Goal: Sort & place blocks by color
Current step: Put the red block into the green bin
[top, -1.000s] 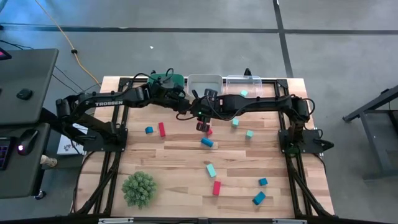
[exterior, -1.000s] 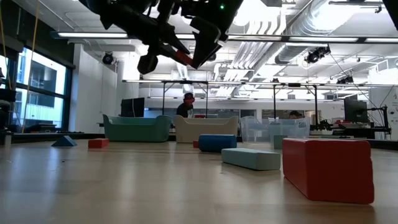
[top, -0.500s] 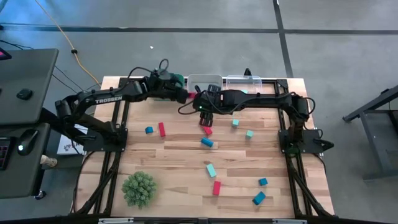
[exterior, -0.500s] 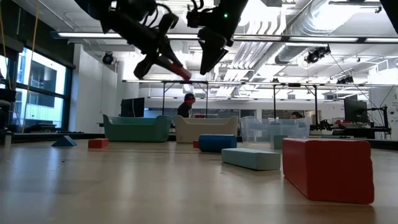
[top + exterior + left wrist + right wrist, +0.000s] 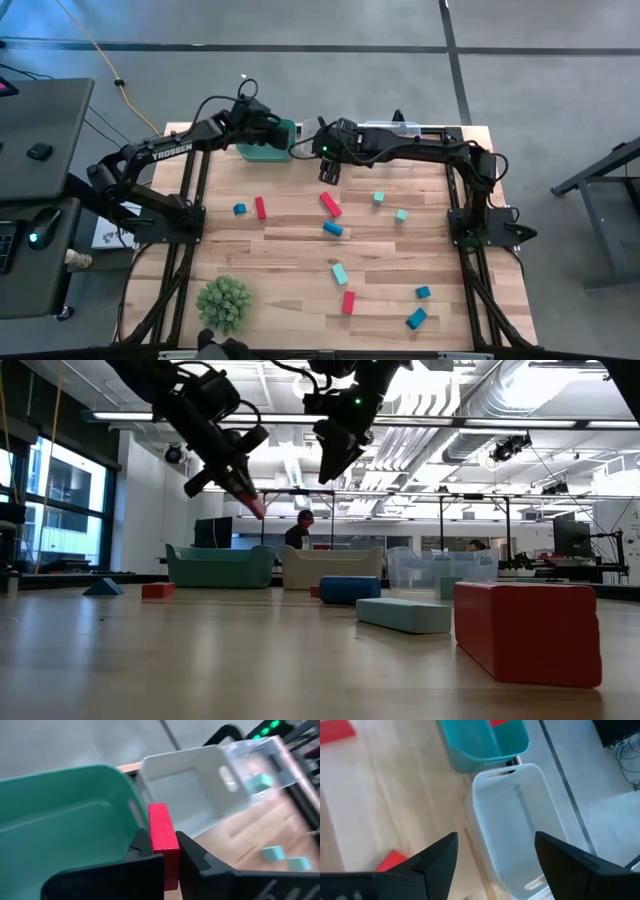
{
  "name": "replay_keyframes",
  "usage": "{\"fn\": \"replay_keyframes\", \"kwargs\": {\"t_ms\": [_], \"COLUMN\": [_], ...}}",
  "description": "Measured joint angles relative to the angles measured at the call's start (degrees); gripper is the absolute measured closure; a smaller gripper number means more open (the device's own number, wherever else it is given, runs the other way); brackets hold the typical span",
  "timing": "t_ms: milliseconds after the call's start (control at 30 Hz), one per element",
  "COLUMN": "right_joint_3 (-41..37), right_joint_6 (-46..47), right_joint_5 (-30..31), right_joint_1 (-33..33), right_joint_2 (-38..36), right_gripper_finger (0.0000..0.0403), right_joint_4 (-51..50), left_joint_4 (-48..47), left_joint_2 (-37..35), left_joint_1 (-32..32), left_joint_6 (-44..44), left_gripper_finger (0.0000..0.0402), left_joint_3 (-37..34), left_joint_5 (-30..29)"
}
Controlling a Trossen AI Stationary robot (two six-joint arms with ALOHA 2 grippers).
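Left claw is shut tight on a red block, holding it above the green bin at the far edge of the table. Its arm reaches from the table's left side up and across to the bin, and in the low view the claw tilts downward with the red block at its tip. Right claw stands part open and holds nothing. Its arm stretches along the table's far edge from the right, with the claw above the white bin next to the green one. A clear bin sits beyond the white one and has a teal block inside.

Compared with a second ago, the left claw has moved back from the table's middle to the green bin, carrying the red block. The right claw was partly closed near a red bar; it has since opened further and moved away toward the bins, and the bar now lies alone on the table.

Other blocks in red, blue and teal lie scattered across the table's middle and near side. A green spiky ball rests at the near left corner
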Motion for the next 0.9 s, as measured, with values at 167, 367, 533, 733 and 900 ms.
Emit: {"fn": "replay_keyframes", "kwargs": {"t_ms": [167,367,533,733,900], "right_joint_3": [0.0,0.0,0.0,0.0,0.0], "right_joint_6": [1.5,5.2,6.5,6.5,6.6], "right_joint_5": [-0.8,-1.3,-1.4,-1.4,-1.4], "right_joint_1": [-2.1,-3.9,-4.7,-4.6,-4.6], "right_joint_2": [0.0,0.0,0.0,0.0,0.0], "right_gripper_finger": [0.0148,0.0148,0.0148,0.0148,0.0148], "right_joint_4": [3.5,6.1,6.6,6.6,6.6], "left_joint_4": [-5.7,-8.0,-8.3,-8.3,-8.2], "left_joint_2": [0.9,4.2,7.4,10.1,11.8], "left_joint_1": [1.9,1.8,1.9,1.9,1.9], "left_joint_6": [1.1,1.9,1.8,2.3,2.3], "left_gripper_finger": [0.0401,0.0401,0.0402,0.0402,0.0402], "left_joint_3": [0.0,0.0,0.0,0.0,0.0], "left_joint_5": [-1.5,-1.3,-1.4,-1.5,-1.8]}}
